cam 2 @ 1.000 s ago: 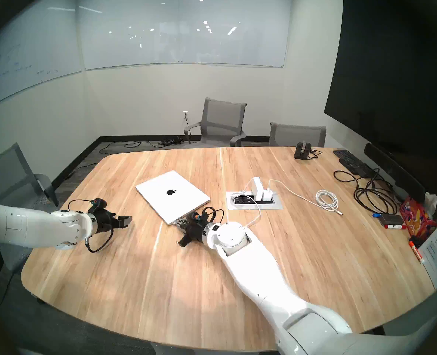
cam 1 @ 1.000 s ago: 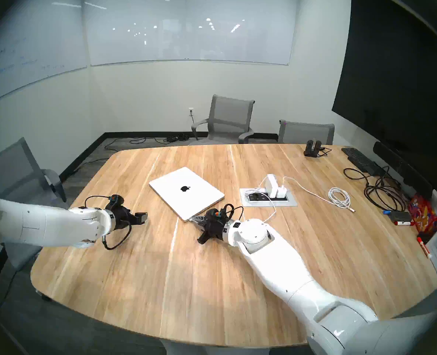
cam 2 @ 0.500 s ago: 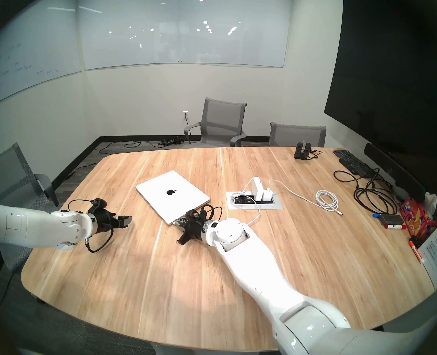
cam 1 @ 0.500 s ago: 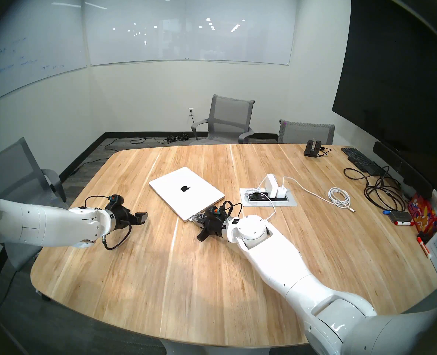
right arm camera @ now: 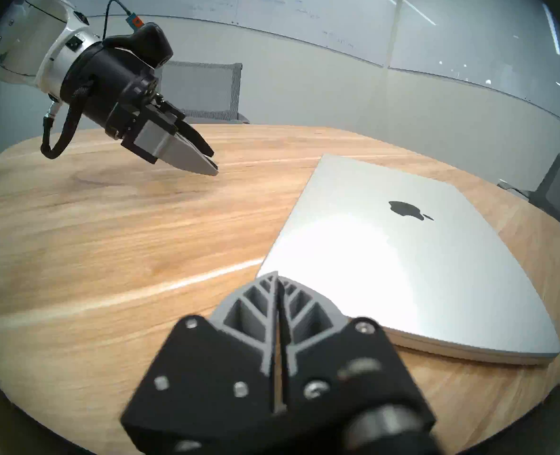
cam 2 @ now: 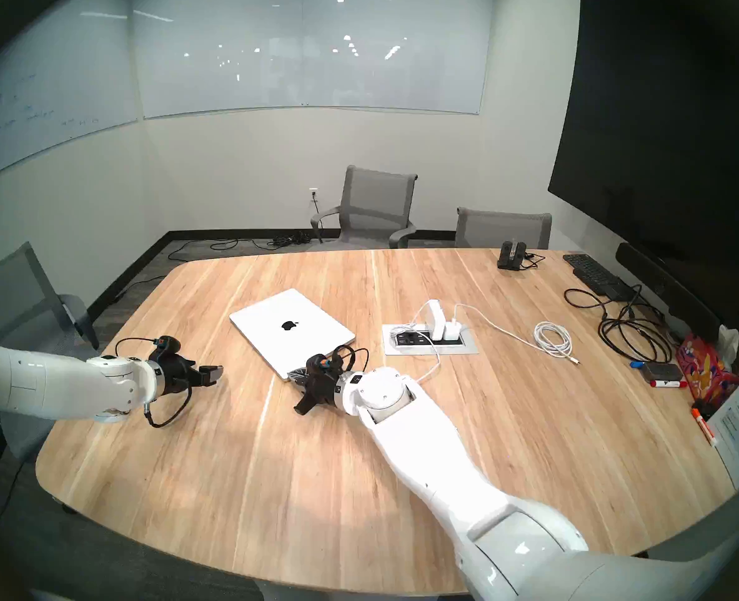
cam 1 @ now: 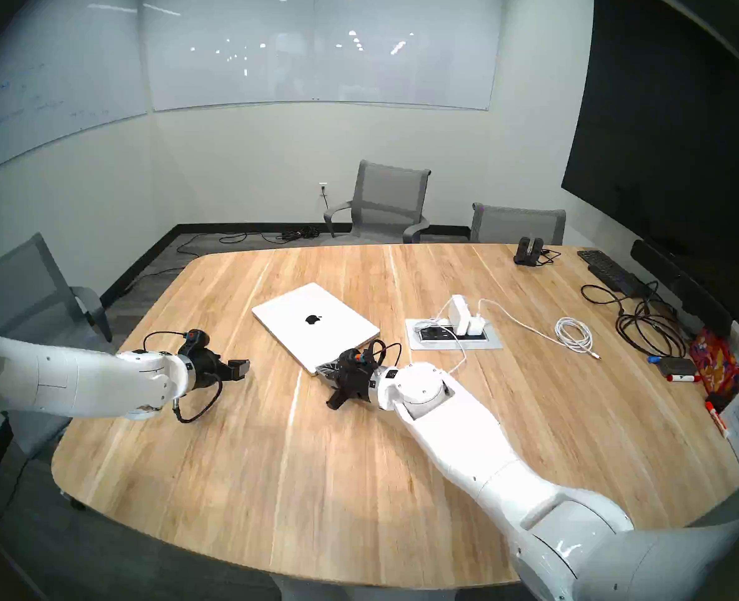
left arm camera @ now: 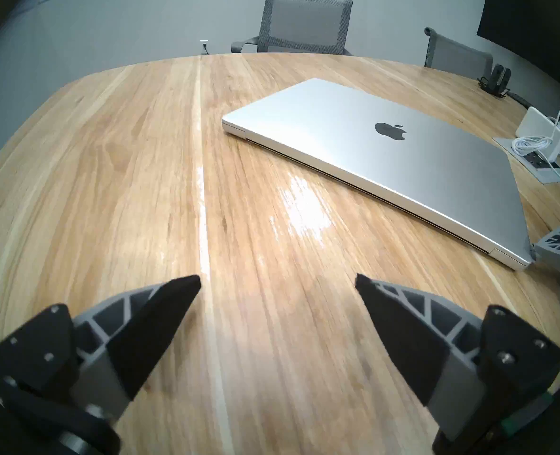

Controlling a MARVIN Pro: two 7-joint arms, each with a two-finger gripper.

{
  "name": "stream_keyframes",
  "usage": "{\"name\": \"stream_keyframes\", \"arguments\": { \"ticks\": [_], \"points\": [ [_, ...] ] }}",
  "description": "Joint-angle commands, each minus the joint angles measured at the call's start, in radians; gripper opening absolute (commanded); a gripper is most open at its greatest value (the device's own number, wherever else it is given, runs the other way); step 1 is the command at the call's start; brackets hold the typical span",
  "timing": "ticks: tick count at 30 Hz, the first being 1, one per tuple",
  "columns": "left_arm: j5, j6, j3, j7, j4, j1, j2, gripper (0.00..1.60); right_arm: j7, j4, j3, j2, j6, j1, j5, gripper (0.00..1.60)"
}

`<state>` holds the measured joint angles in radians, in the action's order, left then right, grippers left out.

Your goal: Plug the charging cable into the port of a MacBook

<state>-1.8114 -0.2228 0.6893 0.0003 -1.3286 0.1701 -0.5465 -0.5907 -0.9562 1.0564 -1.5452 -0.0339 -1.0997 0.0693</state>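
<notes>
The silver MacBook point(cam 1: 337, 340) lies closed on the wooden table, also seen in the other views point(cam 2: 311, 344) point(left arm camera: 387, 155) point(right arm camera: 403, 264). The white charging cable point(cam 1: 463, 353) point(cam 2: 437, 357) runs from the power brick point(cam 1: 458, 311) to under my right wrist. My right gripper point(cam 1: 322, 368) point(cam 2: 293, 373) point(right arm camera: 277, 275) is shut, its tips against the MacBook's near corner. The connector is hidden between the fingers. My left gripper point(cam 1: 242, 368) point(cam 2: 214, 374) point(left arm camera: 278, 282) is open and empty, left of the MacBook, above the table.
A power outlet plate point(cam 1: 489, 342) is set into the table right of the MacBook. A coiled white cord point(cam 1: 573, 333), black cords point(cam 1: 649, 327) and a black keyboard point(cam 1: 610, 270) lie at the right. Grey chairs point(cam 1: 389, 201) stand around the table.
My right arm and shut gripper have moved a little left along the MacBook's near edge to its corner. The left arm has not moved.
</notes>
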Motion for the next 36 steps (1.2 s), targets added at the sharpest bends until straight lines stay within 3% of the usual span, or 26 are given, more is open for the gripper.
{"name": "stream_keyframes", "arguments": {
  "ticks": [1, 29, 30, 36],
  "points": [
    [0.001, -0.003, -0.010, 0.000, 0.000, -0.014, -0.001, 1.60, 0.007, -0.014, 0.003, -0.017, -0.011, 0.023, -0.003, 0.38],
    [0.001, -0.003, -0.010, 0.000, 0.000, -0.014, -0.001, 1.60, 0.010, -0.012, 0.000, -0.016, -0.013, 0.024, -0.005, 0.38],
    [0.001, -0.003, -0.010, 0.000, 0.000, -0.014, -0.001, 1.60, 0.023, -0.026, 0.006, -0.015, -0.014, 0.015, -0.007, 1.60],
    [0.000, -0.003, -0.010, -0.001, 0.000, -0.014, -0.001, 1.60, 0.017, -0.144, 0.029, 0.047, -0.024, -0.040, -0.015, 1.60]
  ]
}}
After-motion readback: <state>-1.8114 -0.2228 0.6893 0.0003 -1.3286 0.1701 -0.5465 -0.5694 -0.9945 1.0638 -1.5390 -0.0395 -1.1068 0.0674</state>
